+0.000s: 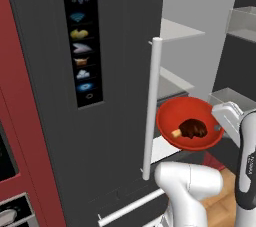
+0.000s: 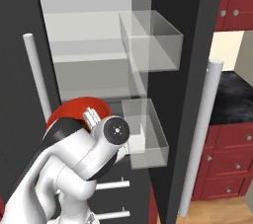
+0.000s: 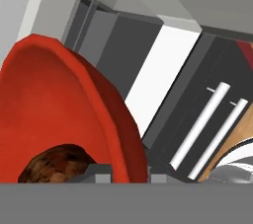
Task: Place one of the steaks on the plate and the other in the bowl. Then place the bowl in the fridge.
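My gripper [image 1: 223, 119] is shut on the right rim of the orange-red bowl [image 1: 175, 116], which it holds in the air, tilted, at the open fridge compartment. The dark brown steak [image 1: 192, 129] with its tan bone end lies inside the bowl. In the hand view the bowl's rim [image 3: 116, 119] runs down between the fingertips [image 3: 101, 171], and the steak [image 3: 54, 164] shows low inside. The fridge [image 1: 50, 121] has its left door closed, with a lit icon panel [image 1: 82, 36] and a silver handle [image 1: 151, 106]. The plate and the pale pink steak are out of view.
The fridge's right door [image 2: 173, 85] stands open, carrying clear bins [image 2: 150, 38] [image 2: 146, 136] and a long handle [image 2: 200, 134]. Pale shelves [image 2: 89, 50] lie inside. Lower drawer handles [image 2: 113, 184] are below. Red cabinets [image 2: 232, 164] and a dark counter [image 2: 234, 99] stand to the right.
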Robot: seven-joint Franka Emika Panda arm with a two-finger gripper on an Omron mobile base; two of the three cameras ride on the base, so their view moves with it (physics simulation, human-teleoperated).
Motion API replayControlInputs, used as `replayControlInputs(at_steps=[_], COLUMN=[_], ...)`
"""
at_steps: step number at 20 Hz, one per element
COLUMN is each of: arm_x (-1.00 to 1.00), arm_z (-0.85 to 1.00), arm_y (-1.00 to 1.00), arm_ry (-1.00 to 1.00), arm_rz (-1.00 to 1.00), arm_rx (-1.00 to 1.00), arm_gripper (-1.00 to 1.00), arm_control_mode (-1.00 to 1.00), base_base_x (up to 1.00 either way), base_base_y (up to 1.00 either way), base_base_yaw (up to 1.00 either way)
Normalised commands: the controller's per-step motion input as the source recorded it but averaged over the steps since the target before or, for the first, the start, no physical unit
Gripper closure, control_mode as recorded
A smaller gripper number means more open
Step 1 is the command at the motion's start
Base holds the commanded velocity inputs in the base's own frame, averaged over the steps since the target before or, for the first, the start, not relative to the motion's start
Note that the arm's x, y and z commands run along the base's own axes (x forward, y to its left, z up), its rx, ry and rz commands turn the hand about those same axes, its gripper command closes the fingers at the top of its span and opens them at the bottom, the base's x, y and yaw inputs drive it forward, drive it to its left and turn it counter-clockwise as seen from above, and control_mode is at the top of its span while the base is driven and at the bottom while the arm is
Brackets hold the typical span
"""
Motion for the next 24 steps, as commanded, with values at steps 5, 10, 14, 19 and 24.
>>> replayControlInputs(at_steps=[5,10,14,19,24], arm_x=[0.0,0.06,0.29,0.19,0.0], arm_z=[0.0,0.0,0.0,0.0,0.03], arm_y=[0.0,0.0,-0.02,-0.12,0.0], arm_ry=[0.0,0.0,0.0,0.01,0.01], arm_rz=[0.0,-0.01,-0.14,-0.25,-0.24], arm_rx=[0.0,0.0,0.0,0.0,0.0], arm_gripper=[1.0,1.0,1.0,1.0,1.0], arm_control_mode=[1.0,-1.0,-1.0,-1.0,-1.0], base_base_x=[0.54,0.26,0.0,0.0,0.0], base_base_y=[0.0,0.0,0.0,0.0,0.0], base_base_yaw=[-0.01,0.0,0.0,0.0,0.0])
